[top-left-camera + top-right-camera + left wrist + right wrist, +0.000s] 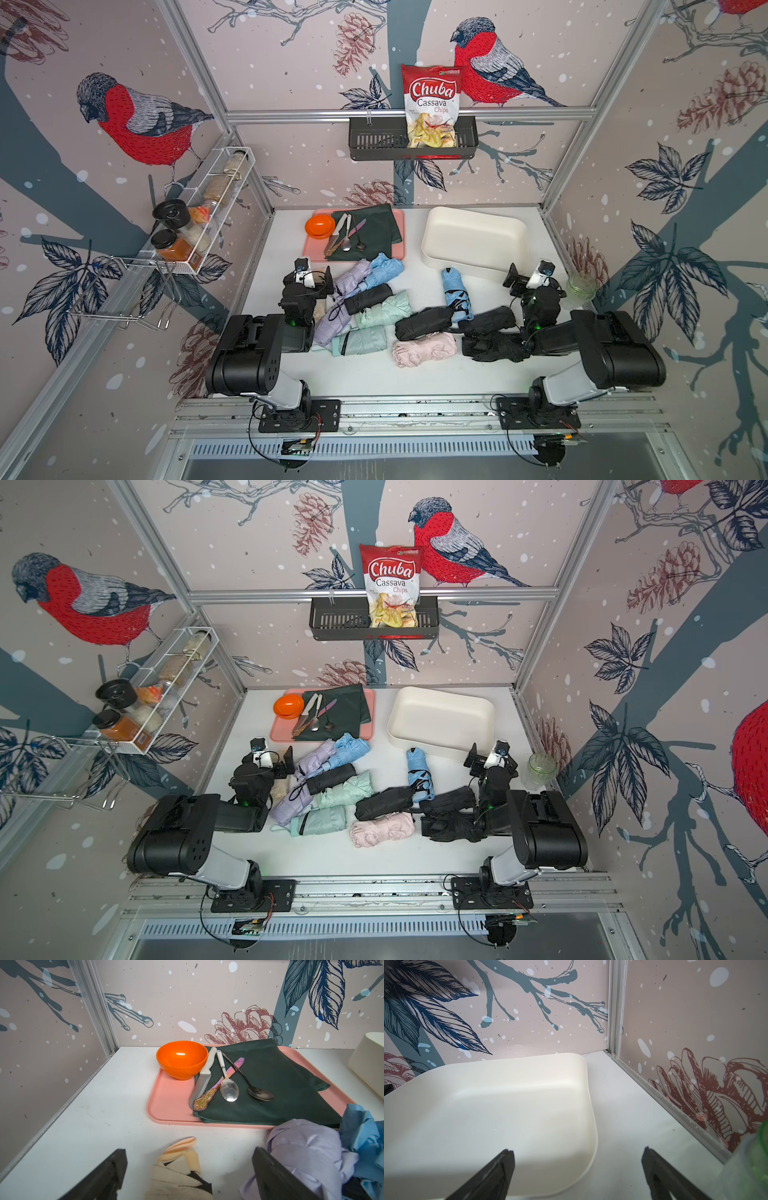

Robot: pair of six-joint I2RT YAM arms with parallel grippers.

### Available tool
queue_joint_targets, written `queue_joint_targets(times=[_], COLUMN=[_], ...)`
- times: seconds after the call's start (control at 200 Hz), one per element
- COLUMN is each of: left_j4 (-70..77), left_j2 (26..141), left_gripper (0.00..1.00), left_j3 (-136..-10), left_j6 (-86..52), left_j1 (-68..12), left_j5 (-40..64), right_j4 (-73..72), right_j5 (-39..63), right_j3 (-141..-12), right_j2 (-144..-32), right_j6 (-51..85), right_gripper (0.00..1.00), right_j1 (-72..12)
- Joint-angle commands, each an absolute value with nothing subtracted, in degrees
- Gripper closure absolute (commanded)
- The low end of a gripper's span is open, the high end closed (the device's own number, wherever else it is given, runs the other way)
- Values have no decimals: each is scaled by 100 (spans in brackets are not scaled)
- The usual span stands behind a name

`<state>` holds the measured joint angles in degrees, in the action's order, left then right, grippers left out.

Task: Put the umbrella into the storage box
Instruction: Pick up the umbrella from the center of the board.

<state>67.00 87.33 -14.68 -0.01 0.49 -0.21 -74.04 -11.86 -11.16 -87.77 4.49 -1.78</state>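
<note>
Umbrella (456,289), sky-blue, folded: the candidate closest to the storage box (465,261). It lies on the white table just near of the box's near wall, toward that wall's left end, and shows in both top views. Other folded umbrellas (lilac umbrella (347,282), plus mint, black, pink) lie in a loose pile to its left & near side. None is in the box, which the right wrist view shows bare.

Handling (judged): light. Soft, slick fabric is wrapped loosely over a stiff collapsed shaft & ribs. If you pinch fabric alone it prob. slides or unfurls, so you take hold across mid-body, jaws square to the shaft, deep enough to bite the core. Avoid the near end, where dark strap/rib parts stick out and overlap a black umbrella (422,323).

Orientation: long axis runs near–far, w/ the near end leaning slightly right. The rounded far end points at the box wall, just beside it. Which end carries the handle you can't tell at this size.

Grippers: left gripper (189,1150) is spread wide & empty, low over a beige umbrella (176,1174) at the pile's left edge, near of the pink tray (170,1109). Right gripper (577,1149) is spread wide & empty by the box's near-right corner, w/ a green glass jar (579,286) to its right.
</note>
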Motion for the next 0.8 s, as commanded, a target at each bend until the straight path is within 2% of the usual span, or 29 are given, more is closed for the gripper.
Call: queue_joint_targets(times=[0.0,0.25,0.45,0.66,0.795], left_j4=[6833,6064,5186,4063,3192], left_j2=[8702,8263,7577,6962,6805], left_gripper=[3,3,3,3,3], left_j3=[-1477,-1771,-1982,-2492,-3013], left_j6=[0,-1,351,63,53], left_j1=[44,1,-621,-1145,-1412], left_j5=[-43,-260,-1011,-936,-70], right_j4=[-7533,-7064,-6214,-3971,-2571], right_j5=[-1316,-1542,-1922,-2663,-3027], right_j3=[-1113,-1077,-1165,-1686,-2140], right_j2=[-8642,-7950,-7033,-5730,-5149], right_j6=[492,441,392,819,1597], right_gripper=[0,0,0,0,0], right_j1=[-185,-287,-533,-928,-940])
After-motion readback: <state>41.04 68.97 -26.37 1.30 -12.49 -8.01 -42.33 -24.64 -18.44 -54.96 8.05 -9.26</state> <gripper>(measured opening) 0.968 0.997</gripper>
